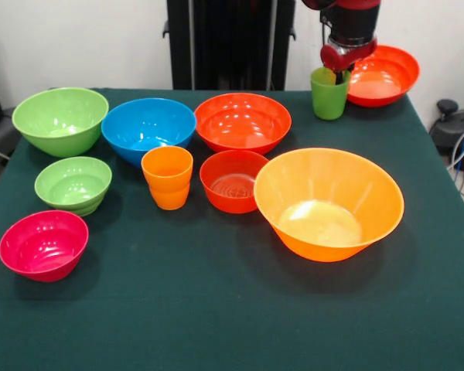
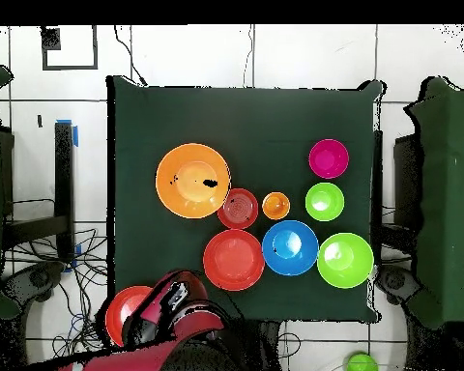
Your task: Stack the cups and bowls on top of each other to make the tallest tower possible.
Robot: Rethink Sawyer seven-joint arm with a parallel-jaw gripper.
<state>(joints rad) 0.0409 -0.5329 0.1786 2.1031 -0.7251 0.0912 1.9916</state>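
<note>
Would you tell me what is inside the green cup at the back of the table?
The gripper dips into the green cup from above, at its rim. The cup's wall hides its tips and the cup's bottom, so I cannot tell whether anything else is inside.

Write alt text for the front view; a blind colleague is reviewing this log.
The red claw dips into a green cup at the table's far right corner, beside a red-orange bowl. Nothing is stacked: seven other bowls and an orange cup sit separately, the largest orange bowl nearest.
</note>
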